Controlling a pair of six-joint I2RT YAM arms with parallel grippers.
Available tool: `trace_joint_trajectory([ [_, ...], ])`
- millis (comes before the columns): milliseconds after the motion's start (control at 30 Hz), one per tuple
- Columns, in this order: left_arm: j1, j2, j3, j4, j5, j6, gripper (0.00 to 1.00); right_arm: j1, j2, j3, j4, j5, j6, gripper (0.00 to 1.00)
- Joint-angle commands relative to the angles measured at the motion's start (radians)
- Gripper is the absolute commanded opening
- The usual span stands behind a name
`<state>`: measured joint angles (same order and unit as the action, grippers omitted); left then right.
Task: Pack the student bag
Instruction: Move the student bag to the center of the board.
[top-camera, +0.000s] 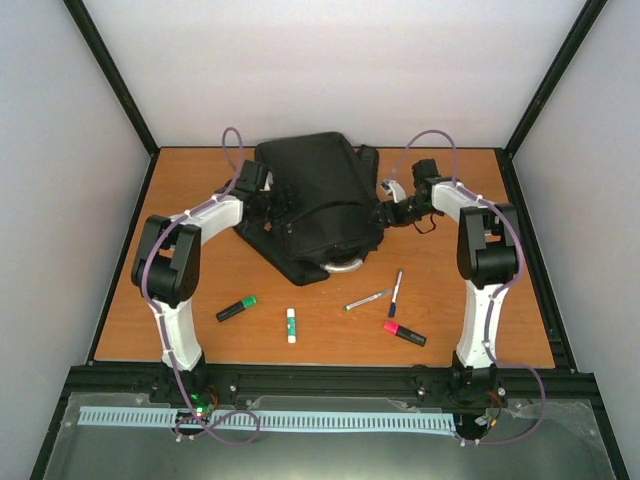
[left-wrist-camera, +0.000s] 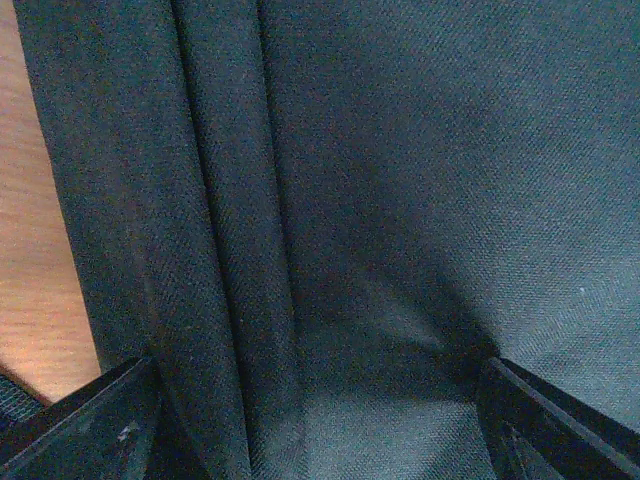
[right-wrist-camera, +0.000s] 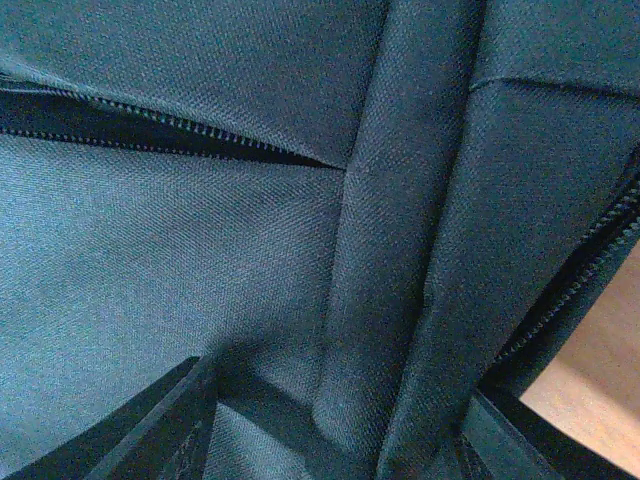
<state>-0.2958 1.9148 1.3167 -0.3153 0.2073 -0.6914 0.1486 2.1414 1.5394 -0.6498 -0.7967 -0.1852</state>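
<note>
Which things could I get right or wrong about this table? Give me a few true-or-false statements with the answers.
1. The large black fabric backpack lies towards the far middle of the brown wooden table. True.
2. Both grippers hover over the pens. False: the left gripper and the right gripper are at the backpack's two sides, jaws apart with its fabric between them.
3. The green highlighter marker lies inside the backpack. False: it lies on the bare table, nearer the arms' bases than the bag.
4. The red highlighter marker lies on the table, on the right arm's side. True.
</note>
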Motion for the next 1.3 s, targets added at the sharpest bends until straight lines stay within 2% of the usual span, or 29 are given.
trace_joint_trajectory([
  [0, -0.077, 0.065, 0.077, 0.062, 0.087, 0.020, 0.88, -0.054, -0.094, -0.088, -0.077, 0.061, -0.073, 0.61],
  [233, -0.161, 0.126, 0.135, 0.074, 0.112, 0.029, 0.86, -0.206, -0.187, -0.195, -0.120, 0.072, -0.127, 0.60],
  [467, -0.256, 0.127, 0.175, 0.042, 0.111, 0.083, 0.84, -0.326, -0.212, -0.187, -0.128, 0.124, -0.153, 0.60],
  [667, -0.267, 0.031, 0.130, -0.001, 0.023, 0.144, 0.87, -0.341, -0.282, -0.171, -0.122, 0.200, -0.164, 0.63],
  [833, -0.267, -0.104, 0.000, 0.001, -0.075, 0.213, 0.91, -0.334, -0.394, -0.179, -0.118, 0.238, -0.174, 0.67],
  [967, -0.264, -0.188, -0.114, 0.028, -0.136, 0.239, 0.94, -0.268, -0.480, -0.199, -0.143, 0.257, -0.245, 0.68],
  [1100, -0.253, -0.206, -0.167, 0.025, -0.147, 0.261, 0.93, -0.119, -0.584, -0.272, -0.139, 0.275, -0.352, 0.71],
  [1200, -0.236, -0.210, -0.210, 0.066, -0.096, 0.272, 0.85, 0.051, -0.673, -0.375, -0.092, 0.346, -0.467, 0.73],
  [1267, -0.205, -0.203, -0.245, 0.122, 0.013, 0.266, 0.71, 0.162, -0.723, -0.442, -0.061, 0.401, -0.558, 0.74],
])
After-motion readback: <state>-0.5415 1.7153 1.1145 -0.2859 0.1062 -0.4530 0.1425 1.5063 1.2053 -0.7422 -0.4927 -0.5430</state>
